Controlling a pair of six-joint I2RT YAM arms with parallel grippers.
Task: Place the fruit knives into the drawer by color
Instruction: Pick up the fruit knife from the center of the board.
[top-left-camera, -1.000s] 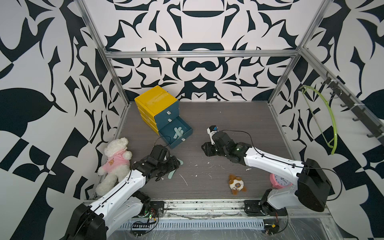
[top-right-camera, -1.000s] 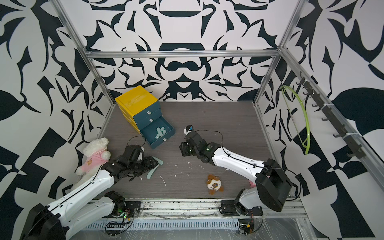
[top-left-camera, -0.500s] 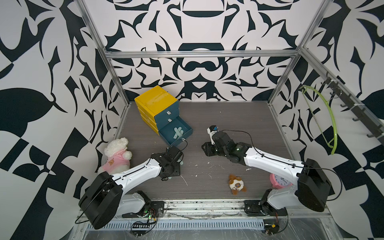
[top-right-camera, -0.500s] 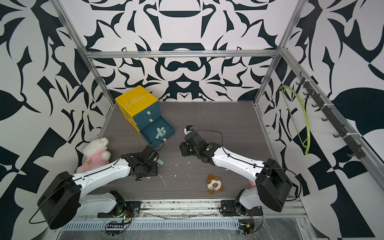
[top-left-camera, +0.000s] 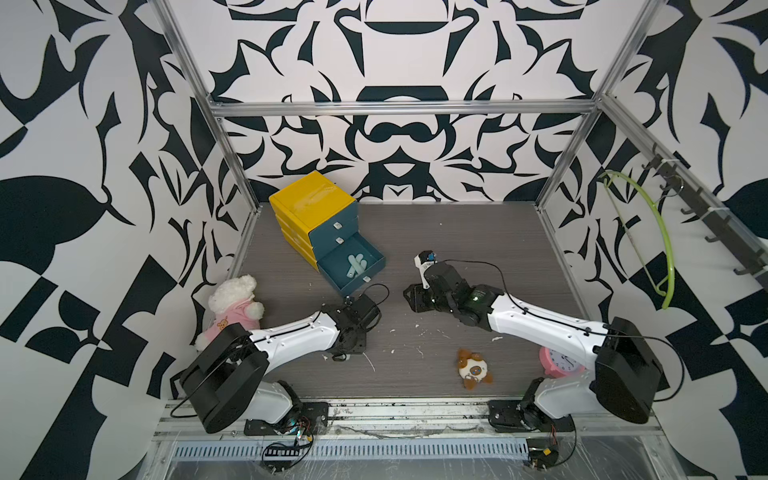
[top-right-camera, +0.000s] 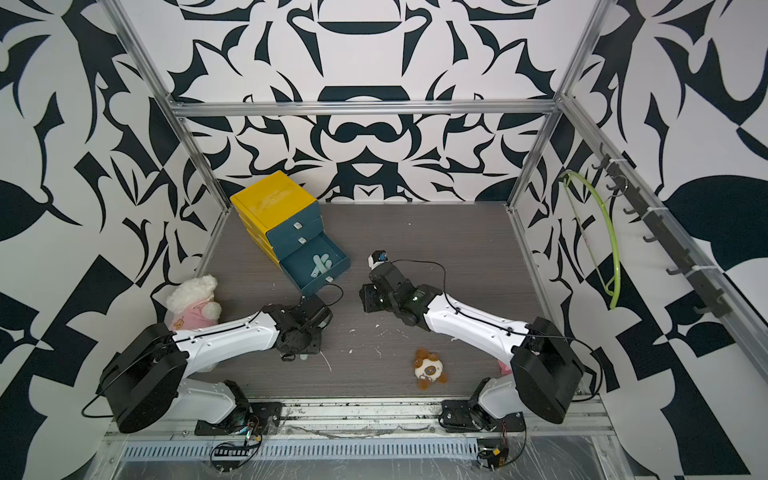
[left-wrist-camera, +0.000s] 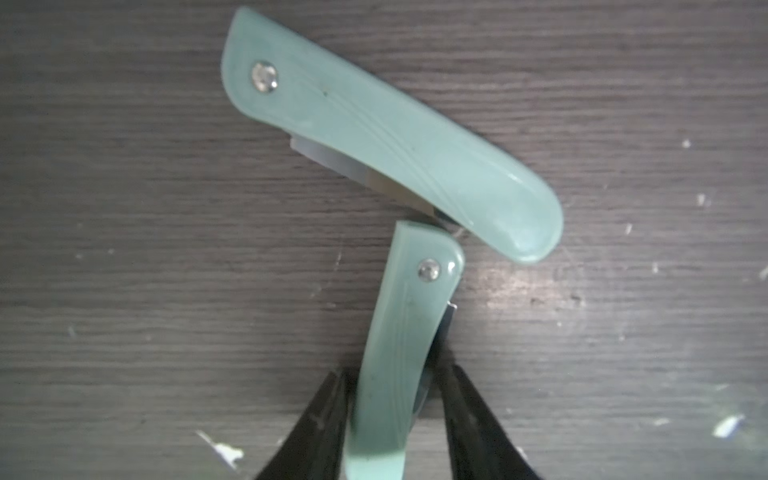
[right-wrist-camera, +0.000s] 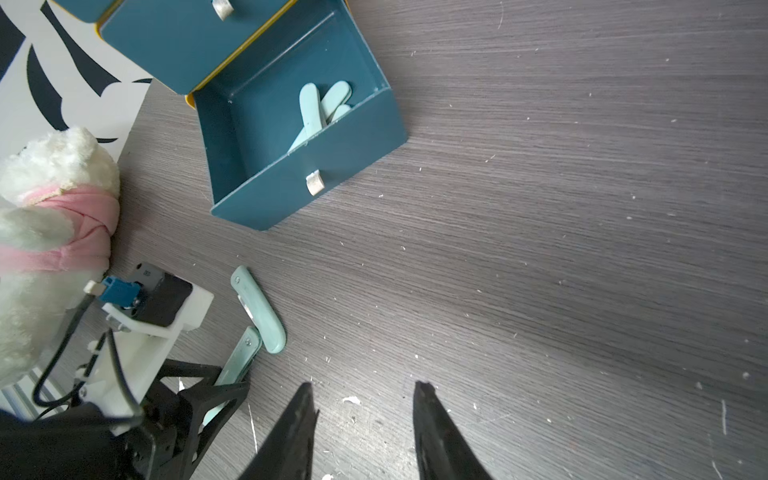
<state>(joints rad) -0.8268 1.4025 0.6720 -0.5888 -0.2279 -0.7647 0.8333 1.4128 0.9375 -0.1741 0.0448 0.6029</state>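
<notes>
Fruit knives (right-wrist-camera: 316, 108), mint ones, lie crossed in the open bottom drawer (right-wrist-camera: 332, 166), toward the back left corner of the desk (right-wrist-camera: 540, 208). I see two more on the desk in front of it, nearer the front edge. My left gripper (left-wrist-camera: 395, 372) pinches the gripped knife (left-wrist-camera: 399, 324) by its sides, and its rivet end meets the loose knife (left-wrist-camera: 374, 137). My right gripper (right-wrist-camera: 363, 384) hangs open over the desk beside them.

So the desk (top-left-camera: 457, 232) is dark woodgrain with white flecks (top-left-camera: 420, 332) all over the front. Yellow-and-teal drawer cabinet (top-left-camera: 311, 199) sits in the back left corner, white teddy (top-left-camera: 232, 299) on the left edge, a small brown plush (top-left-camera: 473, 368) near the front edge, and a pink clock (top-left-camera: 559, 363) front right. In front of the cabinet a flat mint knife (left-wrist-camera: 390, 137) touches a second mint knife (left-wrist-camera: 399, 332) end to end.
</notes>
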